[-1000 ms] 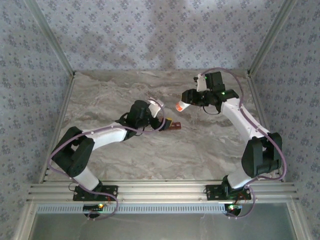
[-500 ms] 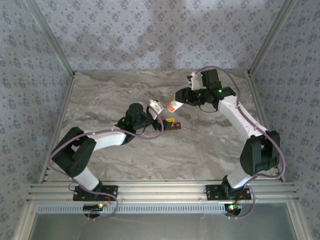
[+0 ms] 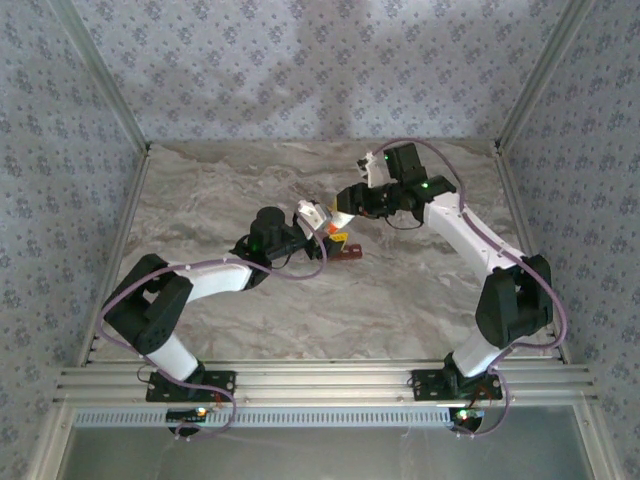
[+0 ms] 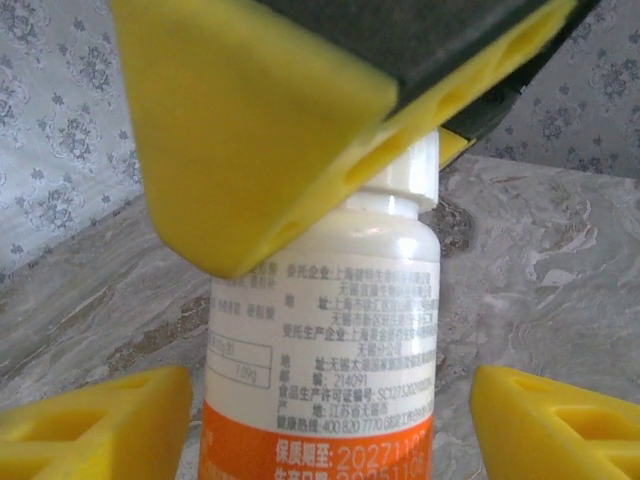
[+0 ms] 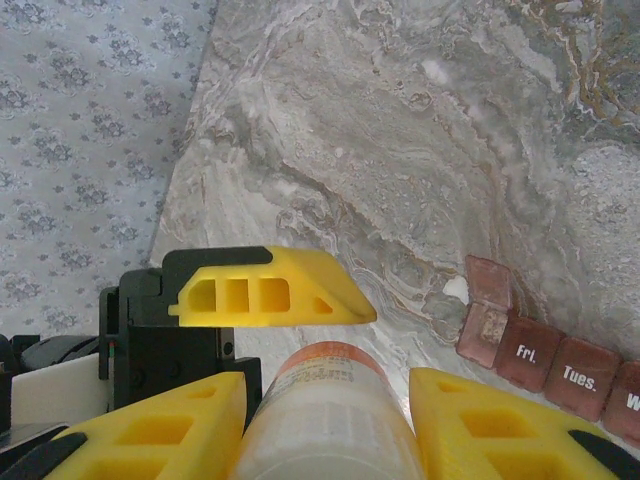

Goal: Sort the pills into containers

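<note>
Yellow fingers (image 5: 150, 430) of the right hand (image 5: 328, 385) are pressed against both sides of a white pill bottle (image 4: 320, 330). The right wrist view shows no gap on either side, and the bottle is held off the counter (image 3: 420, 300). The grip sits toward the capped end. The orange-banded end points away, toward the left hand (image 4: 330, 400).

Left hand: open. Its two fingers (image 4: 95, 420) stand either side of the orange band with a narrow gap on each side, and do not touch the bottle as far as the left wrist view shows. One right-hand finger crosses in front of the bottle neck in that view. In the top view the two hands meet near the middle of the counter.

Surroundings, largest first:
- Grey floral wallpaper panels (image 3: 300, 60) on three sides.
- Counter is marble-patterned with grey-brown veining.
- Aluminium rail (image 3: 320, 385) runs along the near edge.
- Bottle label has black print on white and white digits on the orange band.

Containers (image 5: 545, 355): a short dark red-brown strip of square compartments lying flat on the counter.
- Lids read "Fri." and "Tues."; the next lid is cut off by the frame edge.
- The end compartment's lid appears tipped open.
- Top view: the strip lies just on the near side of the two hands, slightly right of the left hand. Contact with that hand cannot be judged from there.
- Right wrist view: the strip sits to the right of the bottle, down on the counter, apart from the right-hand fingers.
</note>
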Available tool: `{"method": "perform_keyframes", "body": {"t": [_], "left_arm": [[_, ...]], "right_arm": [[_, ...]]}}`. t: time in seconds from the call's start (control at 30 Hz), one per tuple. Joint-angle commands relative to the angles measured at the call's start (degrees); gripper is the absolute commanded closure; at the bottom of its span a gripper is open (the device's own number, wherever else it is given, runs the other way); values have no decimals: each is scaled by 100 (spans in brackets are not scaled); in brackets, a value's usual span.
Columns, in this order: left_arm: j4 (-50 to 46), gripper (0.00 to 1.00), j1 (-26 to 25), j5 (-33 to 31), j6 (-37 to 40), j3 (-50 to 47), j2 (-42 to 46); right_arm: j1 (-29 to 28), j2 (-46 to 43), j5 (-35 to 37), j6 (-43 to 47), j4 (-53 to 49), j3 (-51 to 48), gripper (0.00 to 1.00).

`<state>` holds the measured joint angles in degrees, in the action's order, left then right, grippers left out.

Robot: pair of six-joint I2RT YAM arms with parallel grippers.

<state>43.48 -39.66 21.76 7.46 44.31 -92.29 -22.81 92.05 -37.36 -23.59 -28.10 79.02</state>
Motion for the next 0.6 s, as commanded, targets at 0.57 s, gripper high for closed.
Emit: {"method": "perform_keyframes", "body": {"t": [0.57], "left_arm": [[-195,36,6,56,-33,167,168]], "right_arm": [[-136,-55,-164,-99,57,-53,65]]}}
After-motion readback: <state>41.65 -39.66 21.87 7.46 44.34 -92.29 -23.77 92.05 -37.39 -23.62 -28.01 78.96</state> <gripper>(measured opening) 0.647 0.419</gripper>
